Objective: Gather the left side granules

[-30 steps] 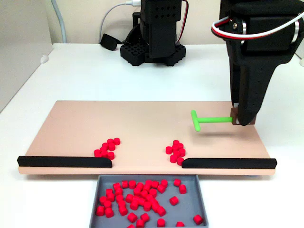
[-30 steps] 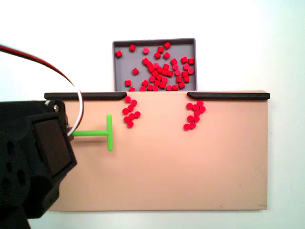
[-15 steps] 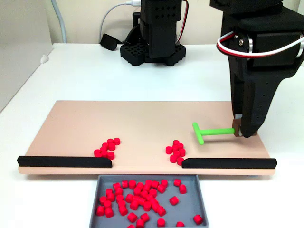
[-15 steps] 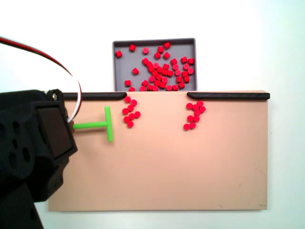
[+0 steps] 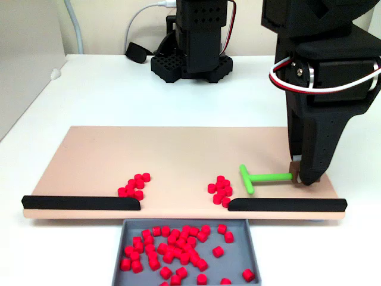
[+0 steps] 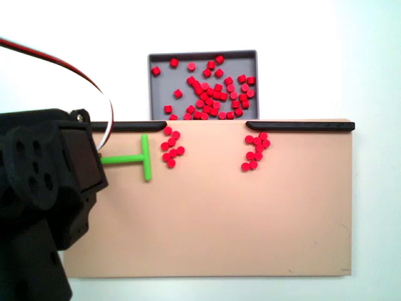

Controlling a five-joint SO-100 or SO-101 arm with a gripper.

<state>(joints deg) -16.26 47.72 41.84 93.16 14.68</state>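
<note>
Two small heaps of red granules lie on the tan board (image 5: 178, 149) near its front edge. In a fixed view from the front, one heap (image 5: 134, 185) is at the left and the other (image 5: 220, 190) is near the middle; from above they appear as one heap (image 6: 171, 149) and another (image 6: 255, 150). A green T-shaped pusher (image 5: 262, 177) lies low over the board, its crossbar (image 6: 145, 157) just beside the nearer heap and apart from it. My gripper (image 5: 302, 177) is shut on the end of the pusher's stem. From above, the black arm (image 6: 44, 188) hides the fingertips.
Two long black strips (image 5: 80, 202) (image 5: 287, 204) line the board's front edge with a gap between them. Below the gap sits a grey tray (image 5: 119, 250) with many red granules inside. Another arm's black base (image 5: 190, 59) stands behind the board.
The gripper has carried the green pusher toward the board's front edge and the black strip. Its crossbar is now closer to the nearer heap. The granules have not moved.
</note>
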